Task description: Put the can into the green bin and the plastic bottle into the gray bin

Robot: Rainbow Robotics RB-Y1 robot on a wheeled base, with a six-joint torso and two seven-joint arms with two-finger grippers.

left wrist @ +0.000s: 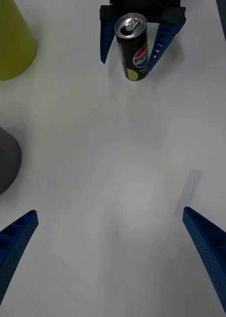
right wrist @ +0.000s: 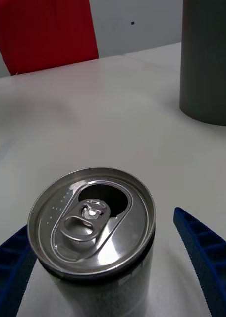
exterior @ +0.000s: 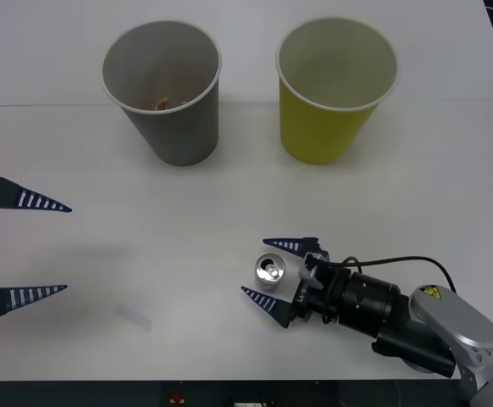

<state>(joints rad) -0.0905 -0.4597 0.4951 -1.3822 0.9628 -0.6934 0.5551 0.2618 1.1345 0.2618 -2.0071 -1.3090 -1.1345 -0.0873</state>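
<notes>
Between open right gripper [exterior: 269, 270] fingers: can [exterior: 269, 271].

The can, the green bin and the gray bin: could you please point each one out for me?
can [exterior: 269, 270], front view, on its silver top.
green bin [exterior: 323, 131], front view, on its outer wall.
gray bin [exterior: 183, 127], front view, on its outer wall.

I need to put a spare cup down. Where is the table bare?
Bare: the middle strip between the gray bin, green bin and can. Crowded: near the right gripper around the can, and the open left gripper.
</notes>
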